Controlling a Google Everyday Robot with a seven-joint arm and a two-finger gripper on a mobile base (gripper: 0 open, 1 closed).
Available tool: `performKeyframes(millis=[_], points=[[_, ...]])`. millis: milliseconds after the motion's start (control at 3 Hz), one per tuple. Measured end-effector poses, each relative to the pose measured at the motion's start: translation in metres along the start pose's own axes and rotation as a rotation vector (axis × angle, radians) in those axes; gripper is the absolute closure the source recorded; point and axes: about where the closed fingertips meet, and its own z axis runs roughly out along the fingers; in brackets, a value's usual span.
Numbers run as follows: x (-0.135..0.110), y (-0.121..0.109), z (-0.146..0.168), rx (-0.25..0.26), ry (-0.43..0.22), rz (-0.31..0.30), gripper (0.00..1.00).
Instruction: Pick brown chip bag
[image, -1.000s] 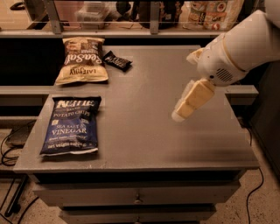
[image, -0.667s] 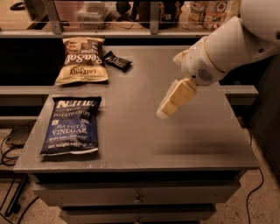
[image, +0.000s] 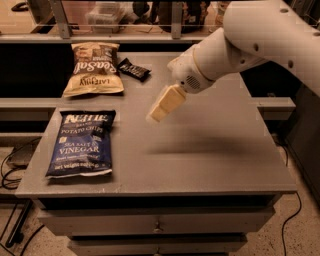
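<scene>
One crinkly brown chip bag (image: 93, 68) flat on matte table (image: 200, 167); blocky cream gripper (image: 161, 106) above centre, jaws open.

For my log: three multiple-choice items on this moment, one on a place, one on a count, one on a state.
1. Where does the brown chip bag lie? A. far left of the table, behind the blue Kettle bag; B. near right corner; C. in a drawer.
2. How many snack packs lie on the table? A. two; B. three; C. five.
3. The pincer is: A. pressing the blue Kettle bag; B. lifting the brown chip bag; C. hanging over the table's middle, touching no pack.
Key: 1 A, beside the small black packet; 2 B, brown, blue, black; 3 C, bare tabletop beneath it.
</scene>
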Motion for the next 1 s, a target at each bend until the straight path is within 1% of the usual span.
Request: performKeyframes(millis=[333,667,1000], points=[[-0.0162,-0.0158,0.0457,-0.023,-0.067,0.023,0.0],[-0.0162,-0.0158,0.0457,-0.023,-0.067,0.023,0.0],[-0.0214,-0.0183,0.0514,-0.02,-0.08,0.024,0.0]])
